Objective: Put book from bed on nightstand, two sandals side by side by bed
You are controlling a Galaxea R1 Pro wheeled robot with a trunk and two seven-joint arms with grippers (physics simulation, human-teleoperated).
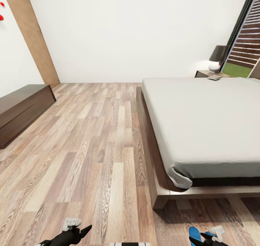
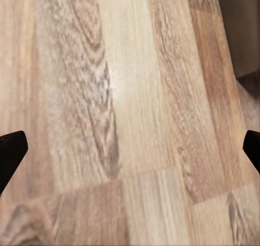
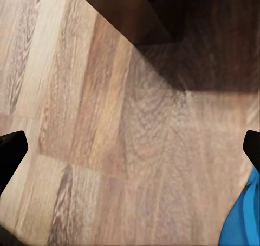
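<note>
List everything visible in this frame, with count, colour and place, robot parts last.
bed: one, dark brown frame, bare light grey mattress, right half of the head view.
nightstand: one, dark brown, beyond the bed's far end, by the window.
lamp: one, dark shade, white base, on the nightstand.
small flat object: one, at the nightstand's edge; too small to identify.
long low cabinet: one, dark brown, along the left wall.
sandals: two seen, bright blue, on the floor by the right gripper.
left gripper: black, jaws open over bare planks.
right gripper: black, jaws open, beside the sandals.
</note>
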